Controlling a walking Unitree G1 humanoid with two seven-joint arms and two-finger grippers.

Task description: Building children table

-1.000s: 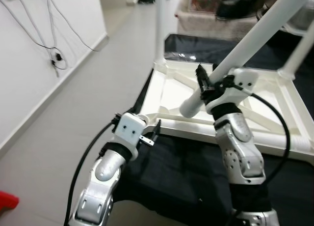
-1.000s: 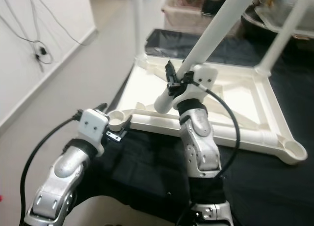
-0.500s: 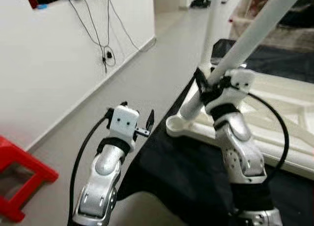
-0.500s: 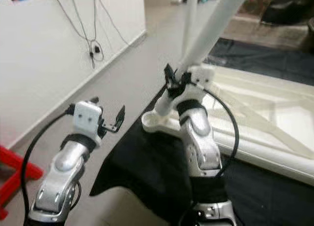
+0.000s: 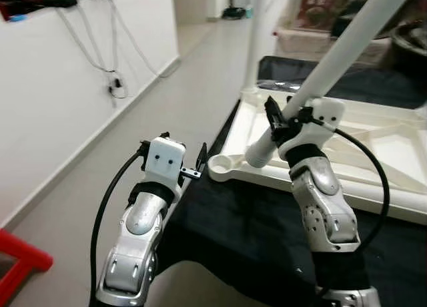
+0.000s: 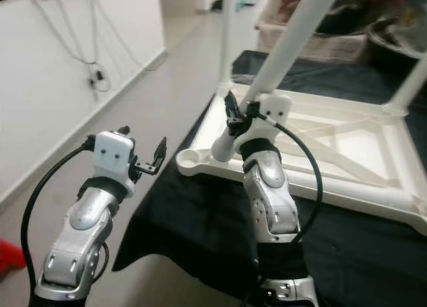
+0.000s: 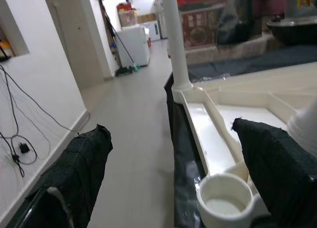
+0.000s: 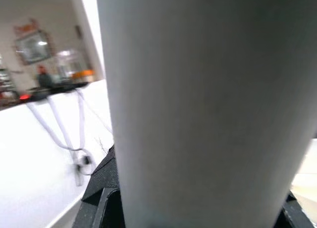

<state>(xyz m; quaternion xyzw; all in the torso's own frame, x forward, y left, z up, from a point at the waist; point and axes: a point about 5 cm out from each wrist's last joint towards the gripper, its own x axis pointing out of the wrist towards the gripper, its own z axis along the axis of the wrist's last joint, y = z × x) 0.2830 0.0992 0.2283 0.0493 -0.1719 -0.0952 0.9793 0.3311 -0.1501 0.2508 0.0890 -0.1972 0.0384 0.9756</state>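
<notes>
While dark cloth (image 5: 253,220) covers a table (image 5: 167,107), upturned tabletop (image 5: 373,140) rests there.

Setting, as I read it: a lived-in home. Tiled hallway floor (image 5: 167,87); beyond it a white fridge (image 7: 132,45) with a mop (image 7: 119,44) beside; cables (image 5: 110,60) on the adjoining wall.

No legible text or labels.
</notes>
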